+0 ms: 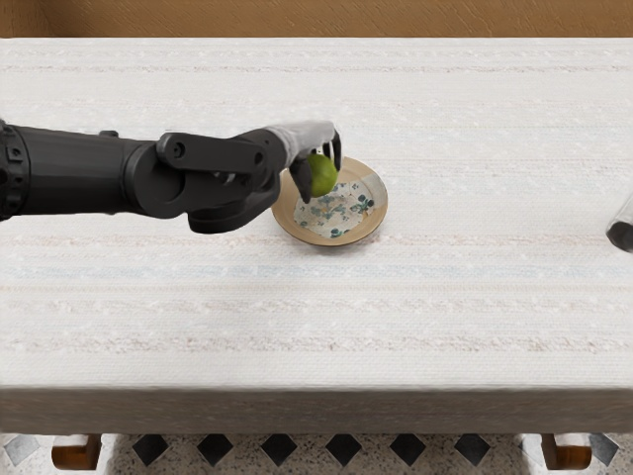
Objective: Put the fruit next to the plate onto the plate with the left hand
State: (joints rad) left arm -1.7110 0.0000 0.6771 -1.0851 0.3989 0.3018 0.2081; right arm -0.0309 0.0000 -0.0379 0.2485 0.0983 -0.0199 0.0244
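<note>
The left hand (305, 150) is gripping the green fruit (323, 175) in curled fingers above the plate (374, 212) — seemingly for setting it down; the right arm (621, 228) is idling aside.

Green fruit (322, 174); tan-rimmed, blue-speckled plate (380, 210); white table (445, 327).
</note>
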